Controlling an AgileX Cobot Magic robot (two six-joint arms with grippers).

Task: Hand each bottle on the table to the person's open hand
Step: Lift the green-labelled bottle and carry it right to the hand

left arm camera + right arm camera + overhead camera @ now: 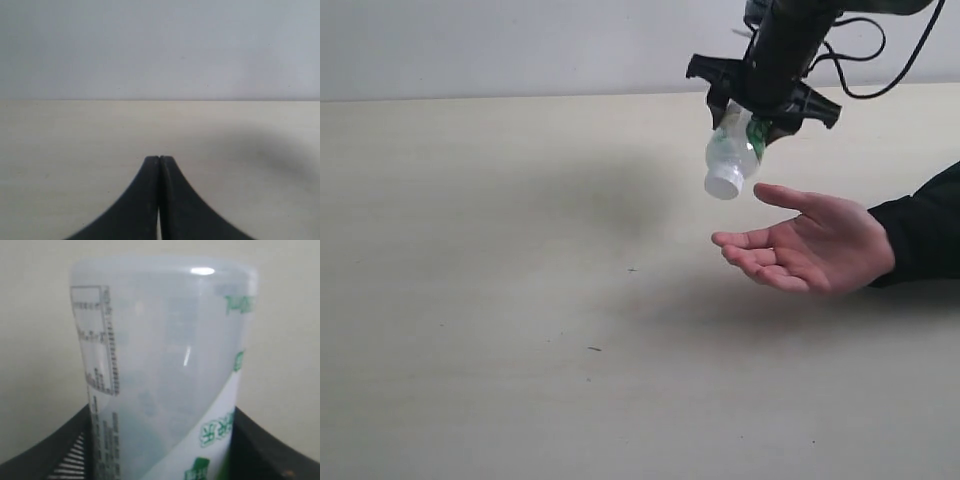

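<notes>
the broad pale beige wood-grain table (470, 300) lies under everything. the person's bare open hand (820, 250), black-cuffed, is palm up over it. my black right pincer (760, 112) hangs just above its fingers, clenched around the small clear plastic bottle with green label (732, 158), white cap tilted down. my black left pincer (159, 161) is pressed shut, empty.

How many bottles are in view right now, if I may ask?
1. The green-labelled bottle is held in the right gripper, above the open hand; no other shows on the table.
</notes>
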